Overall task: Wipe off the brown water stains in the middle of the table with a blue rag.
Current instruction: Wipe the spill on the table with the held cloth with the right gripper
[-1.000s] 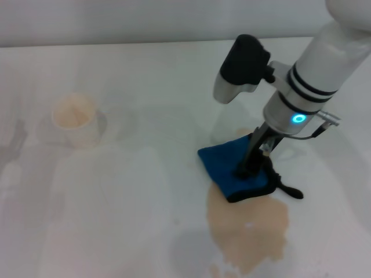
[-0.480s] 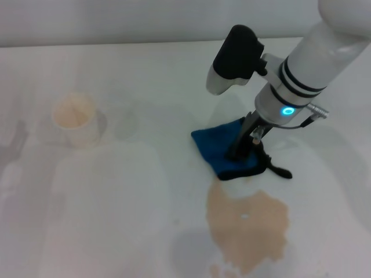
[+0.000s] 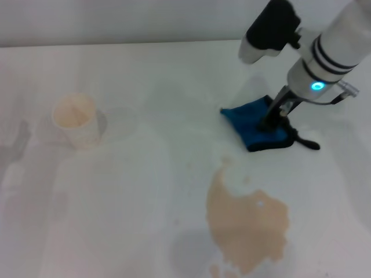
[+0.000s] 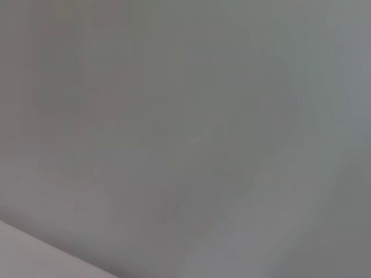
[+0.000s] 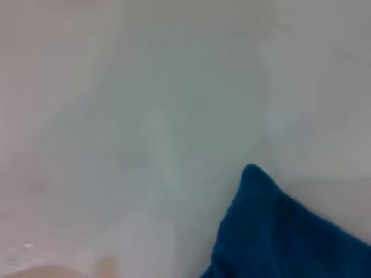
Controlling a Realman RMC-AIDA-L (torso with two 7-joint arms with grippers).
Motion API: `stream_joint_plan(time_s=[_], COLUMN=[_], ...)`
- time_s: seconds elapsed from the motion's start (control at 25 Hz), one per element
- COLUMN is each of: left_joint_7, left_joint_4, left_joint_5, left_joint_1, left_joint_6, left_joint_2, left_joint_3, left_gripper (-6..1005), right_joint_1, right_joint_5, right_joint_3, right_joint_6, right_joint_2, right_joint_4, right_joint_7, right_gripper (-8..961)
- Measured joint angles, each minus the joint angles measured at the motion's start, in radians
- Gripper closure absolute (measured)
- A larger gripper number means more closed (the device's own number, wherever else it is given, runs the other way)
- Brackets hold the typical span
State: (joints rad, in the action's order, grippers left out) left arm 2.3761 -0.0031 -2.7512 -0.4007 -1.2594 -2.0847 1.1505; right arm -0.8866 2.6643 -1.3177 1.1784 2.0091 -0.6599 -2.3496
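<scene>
While smooth and white, the table [image 3: 145,75] with brown water stains [image 3: 246,223].

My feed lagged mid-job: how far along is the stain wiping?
Done: the narrow upper neck of the brown water stains looks mostly wiped, with only faint smears left there. In hand: the right gripper presses on the blue rag, now pulled off the puddle toward the table's far right. Left: the wide tan blob, untouched. The left gripper is not in view.
</scene>
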Motion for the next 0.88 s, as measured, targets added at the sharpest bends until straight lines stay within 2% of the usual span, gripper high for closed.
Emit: stream_joint_plan(time_s=[0.12, 0.24, 0.32, 0.4, 0.44, 0.56, 0.8, 0.88], left_joint_7=[0.0, 0.0, 0.0, 0.0, 0.0, 0.0, 0.0, 0.0], left_joint_4=[0.0, 0.0, 0.0, 0.0, 0.0, 0.0, 0.009, 0.01], left_joint_5=[0.006, 0.01, 0.01, 0.01, 0.01, 0.01, 0.01, 0.01], left_joint_1=[-0.001, -0.002, -0.002, -0.002, -0.001, 0.001, 0.003, 0.003], left_joint_6=[0.0, -0.001, -0.005, -0.007, -0.008, -0.008, -0.007, -0.004], left_joint_2=[0.0, 0.0, 0.0, 0.0, 0.0, 0.0, 0.0, 0.0], left_joint_3=[0.0, 0.0, 0.0, 0.0, 0.0, 0.0, 0.0, 0.0], left_gripper=[133, 133, 133, 133, 133, 133, 133, 133], right_joint_1=[0.001, 0.001, 0.0, -0.001, -0.002, 0.003, 0.022, 0.017], right_joint_5=[0.056, 0.058, 0.042, -0.007, -0.055, -0.204, -0.334, -0.356], right_joint_3=[0.069, 0.077, 0.061, -0.012, -0.08, -0.208, -0.322, -0.397], right_joint_6=[0.002, 0.013, 0.03, 0.053, 0.064, 0.096, 0.204, 0.245], right_joint_2=[-0.003, -0.002, 0.007, 0.016, 0.018, 0.015, 0.015, 0.016], right_joint_4=[-0.002, -0.007, -0.008, -0.01, -0.011, -0.032, -0.103, -0.105], right_joint_7=[0.0, 0.0, 0.002, 0.003, 0.003, 0.003, 0.01, 0.011], right_gripper=[867, 867, 866, 866, 866, 866, 868, 869])
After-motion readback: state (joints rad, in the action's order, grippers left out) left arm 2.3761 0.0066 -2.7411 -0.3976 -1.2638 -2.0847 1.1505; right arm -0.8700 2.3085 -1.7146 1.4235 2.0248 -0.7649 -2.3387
